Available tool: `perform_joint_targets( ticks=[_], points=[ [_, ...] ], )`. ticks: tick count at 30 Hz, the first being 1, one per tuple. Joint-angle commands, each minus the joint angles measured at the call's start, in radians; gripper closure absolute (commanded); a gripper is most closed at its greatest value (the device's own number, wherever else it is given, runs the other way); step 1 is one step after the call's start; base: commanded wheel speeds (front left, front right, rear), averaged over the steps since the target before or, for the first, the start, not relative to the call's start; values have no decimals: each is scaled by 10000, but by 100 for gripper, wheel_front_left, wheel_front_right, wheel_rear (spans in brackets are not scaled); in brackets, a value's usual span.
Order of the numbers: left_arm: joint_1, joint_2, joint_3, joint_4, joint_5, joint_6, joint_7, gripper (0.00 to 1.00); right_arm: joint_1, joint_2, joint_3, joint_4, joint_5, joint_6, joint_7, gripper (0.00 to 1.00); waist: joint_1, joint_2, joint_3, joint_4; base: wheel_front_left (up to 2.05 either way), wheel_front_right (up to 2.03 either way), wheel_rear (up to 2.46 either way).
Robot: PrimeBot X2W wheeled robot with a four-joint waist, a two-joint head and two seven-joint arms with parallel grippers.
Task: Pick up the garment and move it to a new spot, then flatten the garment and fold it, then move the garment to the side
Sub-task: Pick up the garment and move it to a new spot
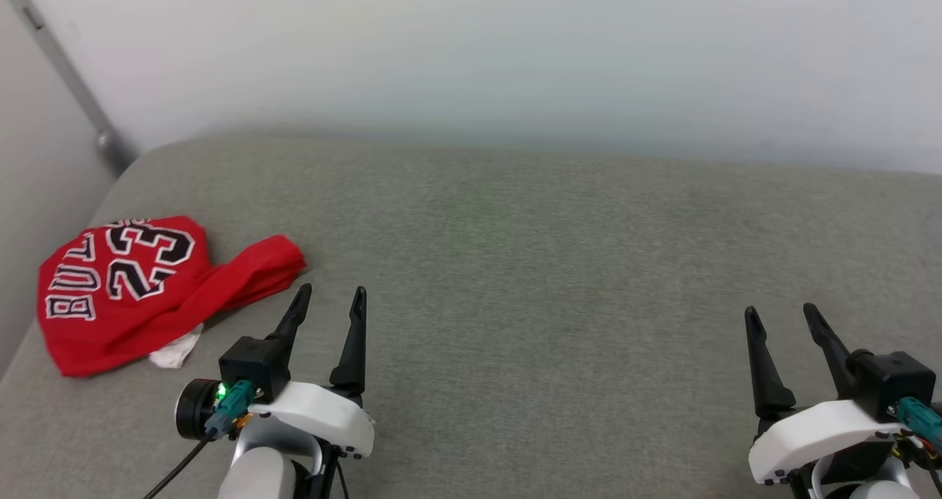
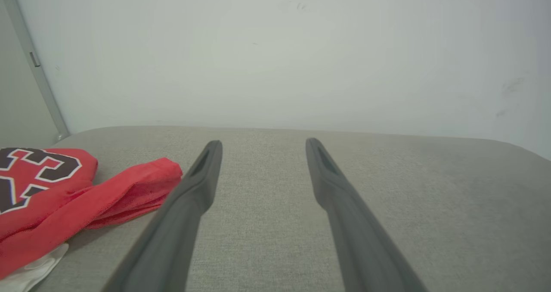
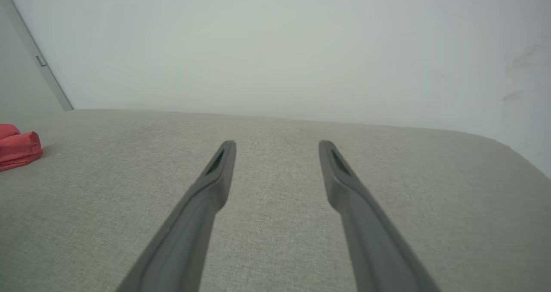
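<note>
The garment (image 1: 125, 285) lies crumpled, not yet picked up; left gripper (image 1: 333, 289) and right gripper (image 1: 780, 309) both stand spread and empty. Next, I think, the left should reach it.

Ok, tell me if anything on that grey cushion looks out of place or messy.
The red shirt lies bunched in a heap near the left edge of the grey cushion, its lettering turned sideways and a white scrap sticking out beneath. One fold trails toward the open left gripper. Nothing looks torn or spilled.
</note>
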Motion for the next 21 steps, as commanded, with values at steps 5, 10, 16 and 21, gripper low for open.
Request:
perform_joint_targets(
  ticks=[5,10,16,21],
  points=[
    [-140,30,141,50,37,54,-29,0,-119,18,163,-93,-42,-3,-2,0,-1,0,67,1105,0,0,0],
    [-103,113,420,90,63,163,-29,0,-236,16,441,-127,-43,-3,-46,0,-1,0,114,1995,0,0,0],
    [-56,208,739,78,35,238,-29,0,-442,13,788,-133,-53,-3,-9,0,-1,0,170,2909,0,0,0],
    [33,220,884,104,-31,181,-29,0,-588,12,1080,-235,-148,-3,55,0,-1,0,231,3450,0,0,0]
  ],
)
